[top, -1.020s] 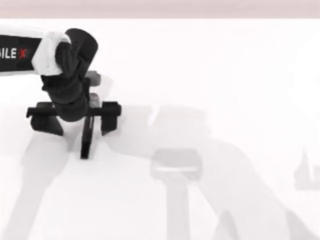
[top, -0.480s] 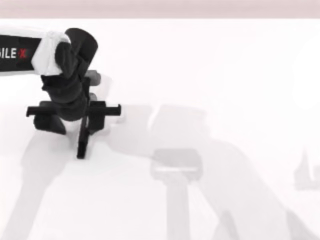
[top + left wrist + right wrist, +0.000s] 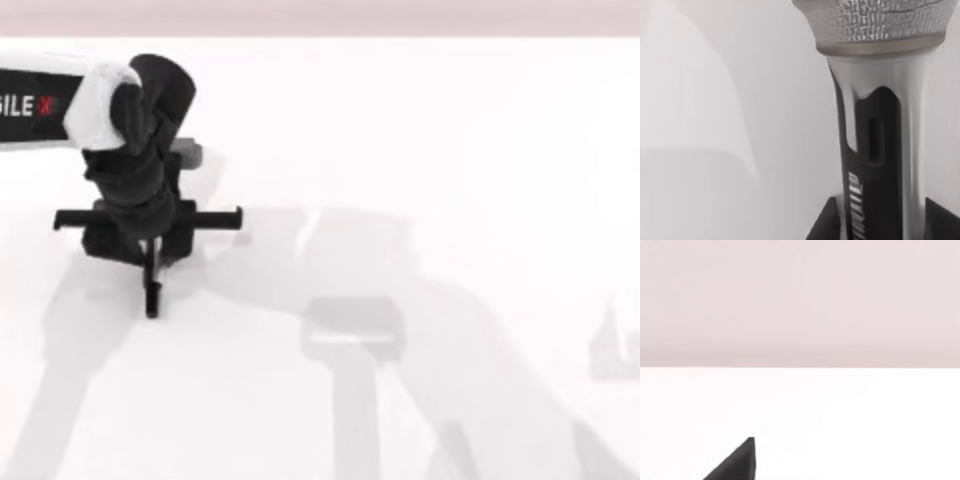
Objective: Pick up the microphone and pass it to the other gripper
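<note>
Gripping the mic [image 3: 152, 280] well away from its head, the left gripper [image 3: 148, 222] sat at the left of the tabletop [image 3: 420, 140], its fingers clenched on the handle. From above, the black handle ran out below the gripper toward the near edge, and a bit of grey head showed on the far side beside the wrist. The left wrist view confirmed the hold: the mesh head [image 3: 875, 22] filled the top of the picture, the tapering handle [image 3: 880, 170] ran down from it, and a dark finger [image 3: 827, 225] flanked the handle on one side, with another on the other.

Holding it mid-handle seemed sensible for a handover, since it left the head and upper handle free for the other arm to take. Whether the mic was lifted clear of the tabletop I could not tell.

The right gripper was not visible from above; only soft shadows lay across the middle and right. Its own wrist view showed a single black finger tip [image 3: 737, 462] over bare tabletop and the far wall, so its fingers' state could not be told. The pass looked not yet begun: the two grippers were well apart.
</note>
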